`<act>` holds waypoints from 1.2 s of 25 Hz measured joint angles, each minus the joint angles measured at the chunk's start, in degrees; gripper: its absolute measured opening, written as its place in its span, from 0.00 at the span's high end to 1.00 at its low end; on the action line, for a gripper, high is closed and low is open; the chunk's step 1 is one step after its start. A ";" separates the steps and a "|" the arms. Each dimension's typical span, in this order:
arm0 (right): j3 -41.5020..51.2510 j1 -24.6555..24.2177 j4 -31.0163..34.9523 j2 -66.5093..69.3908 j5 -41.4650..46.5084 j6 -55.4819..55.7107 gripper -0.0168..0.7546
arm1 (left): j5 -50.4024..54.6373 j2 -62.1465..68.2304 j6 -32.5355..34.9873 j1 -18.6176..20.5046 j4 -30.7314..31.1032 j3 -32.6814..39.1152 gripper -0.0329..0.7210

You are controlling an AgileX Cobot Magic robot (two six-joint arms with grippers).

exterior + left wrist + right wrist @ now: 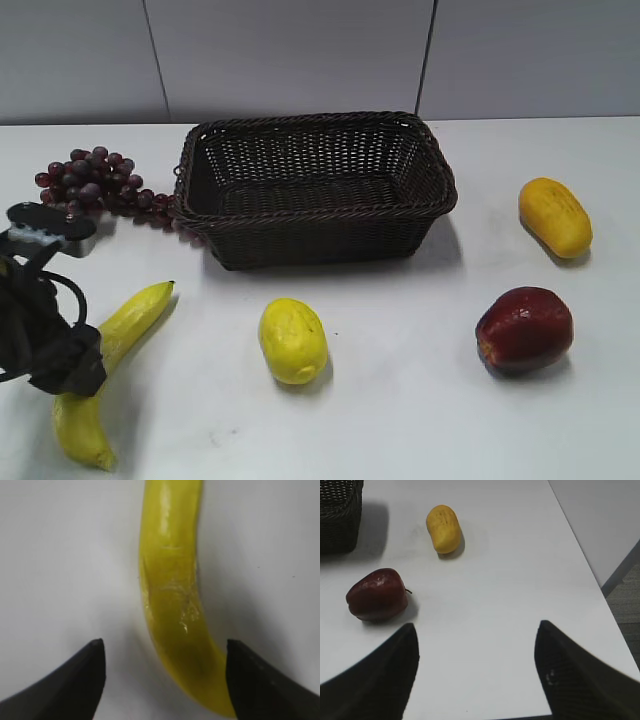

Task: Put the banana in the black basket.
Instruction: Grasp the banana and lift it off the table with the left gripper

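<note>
The long yellow banana lies on the white table at the front left. My left gripper is low over its middle. In the left wrist view the banana runs between the open jaws; the right finger is at its lower end, the left finger stands apart. The black basket stands empty at the back centre. My right gripper is open and empty over bare table; it does not show in the exterior view.
Purple grapes lie left of the basket. A yellow lemon sits front centre. A red apple and an orange-yellow mango-like fruit lie at the right. The table's right edge is near.
</note>
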 joint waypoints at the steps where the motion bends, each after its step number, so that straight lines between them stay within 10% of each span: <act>1: 0.00 0.00 0.00 0.00 0.00 0.00 0.26 | 0.00 2.35 -0.07 0.00 0.00 -0.89 0.22; 10: 0.00 0.00 0.00 0.00 0.00 0.06 0.26 | -1.26 11.25 -0.25 0.00 0.00 -4.83 0.23; 18: 0.00 0.00 0.00 0.00 0.00 0.00 0.26 | -0.65 12.09 -0.35 -0.05 1.18 -4.83 0.54; 30: 0.00 0.00 0.00 0.00 0.00 0.00 0.26 | 17.83 6.31 0.24 -0.11 22.04 -24.74 0.54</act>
